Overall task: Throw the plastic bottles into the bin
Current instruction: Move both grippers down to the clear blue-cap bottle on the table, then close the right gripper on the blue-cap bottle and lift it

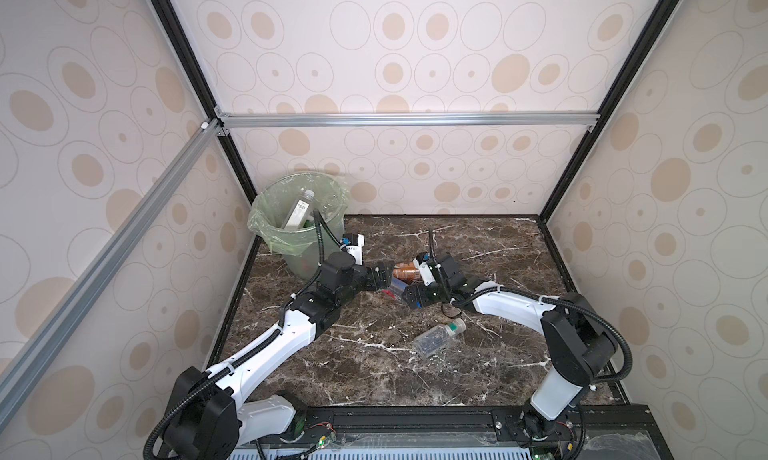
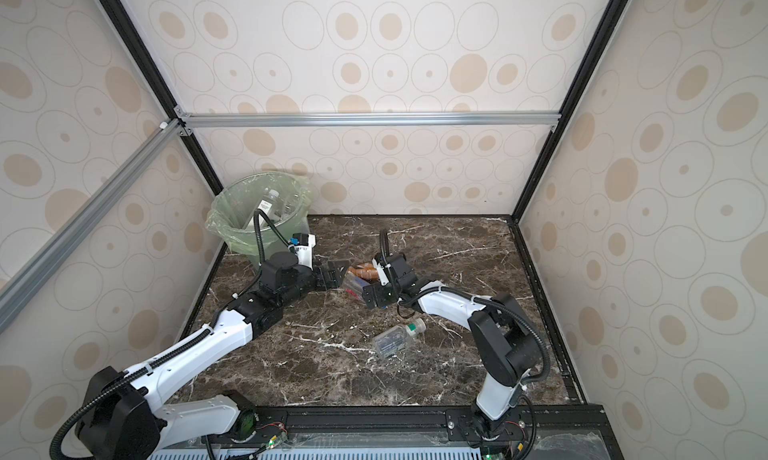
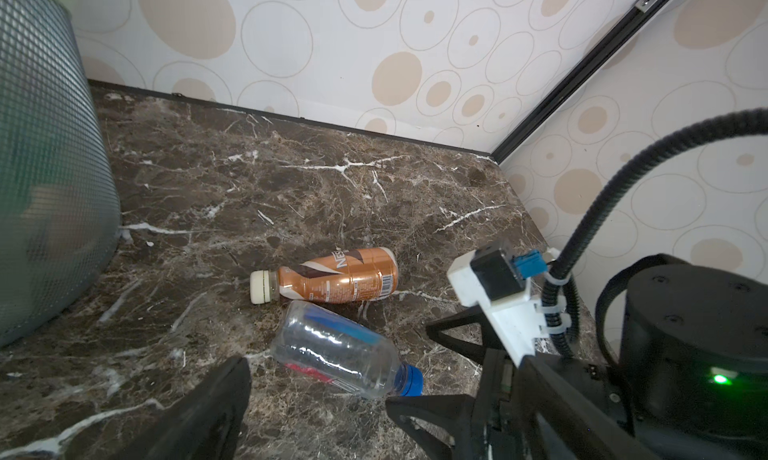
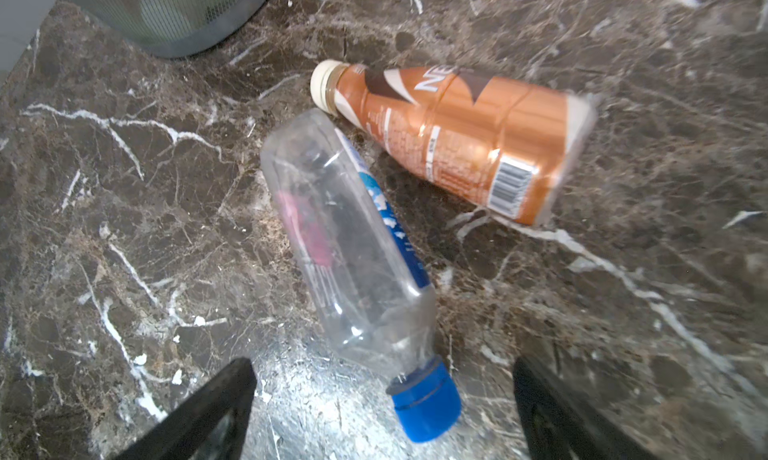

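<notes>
Two plastic bottles lie side by side mid-table: a brown-labelled bottle (image 3: 336,281) (image 4: 457,138) with a cream cap and a clear bottle (image 3: 345,350) (image 4: 349,250) with a blue cap. My right gripper (image 4: 382,368) is open, its fingers on either side of the blue cap (image 4: 424,404) without touching it. Facing it from the bin side, my left gripper (image 1: 384,276) is also open and empty, its fingers well above the table. A third clear bottle (image 1: 436,338) with a pale green cap lies nearer the front. The bin (image 1: 266,229) at the back left holds a white-labelled bottle (image 1: 300,212).
The bin's wall (image 3: 50,167) stands close beside my left arm. In the left wrist view the right arm's wrist camera mount (image 3: 490,279) and its cable fill the side opposite the bin. Patterned walls and black frame posts close the table on three sides.
</notes>
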Available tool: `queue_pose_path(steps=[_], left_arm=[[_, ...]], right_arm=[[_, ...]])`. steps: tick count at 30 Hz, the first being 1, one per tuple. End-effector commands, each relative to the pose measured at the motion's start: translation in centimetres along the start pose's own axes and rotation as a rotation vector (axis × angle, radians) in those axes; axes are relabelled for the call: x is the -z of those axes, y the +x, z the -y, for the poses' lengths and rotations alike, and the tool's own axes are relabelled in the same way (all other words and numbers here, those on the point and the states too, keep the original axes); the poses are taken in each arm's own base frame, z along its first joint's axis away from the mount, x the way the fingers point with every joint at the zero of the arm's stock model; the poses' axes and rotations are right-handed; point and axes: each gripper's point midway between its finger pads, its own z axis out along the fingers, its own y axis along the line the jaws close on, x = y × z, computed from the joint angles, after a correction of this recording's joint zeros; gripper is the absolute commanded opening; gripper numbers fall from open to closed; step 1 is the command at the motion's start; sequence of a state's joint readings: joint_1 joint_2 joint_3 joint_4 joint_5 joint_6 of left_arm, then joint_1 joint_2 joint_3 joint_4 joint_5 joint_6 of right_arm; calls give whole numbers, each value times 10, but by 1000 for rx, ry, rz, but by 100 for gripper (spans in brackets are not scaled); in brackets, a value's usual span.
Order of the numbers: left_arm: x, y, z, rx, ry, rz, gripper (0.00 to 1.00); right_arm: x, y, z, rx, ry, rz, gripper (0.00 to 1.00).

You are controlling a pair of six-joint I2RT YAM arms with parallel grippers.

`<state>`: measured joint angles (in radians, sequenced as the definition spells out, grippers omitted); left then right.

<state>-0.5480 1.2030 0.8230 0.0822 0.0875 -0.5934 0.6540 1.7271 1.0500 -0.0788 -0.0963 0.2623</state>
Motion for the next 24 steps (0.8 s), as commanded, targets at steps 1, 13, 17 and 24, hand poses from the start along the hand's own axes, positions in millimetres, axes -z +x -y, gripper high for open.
queue_pose_path(steps=[1,13,17,24], left_arm=[[4,-3,8,49,43,24,99],[9,3,-2,82,16,35,99],[10,4,-5,113,12,43,99],[7,10,-11,150,10,31,99]], right_arm=[[-8,-8,0,7,13,24,100],[-31,8,-11,67,-5,-39,90],[-36,12,-10,69,-2,-57,85],[-42,17,-12,72,3,-77,76]])
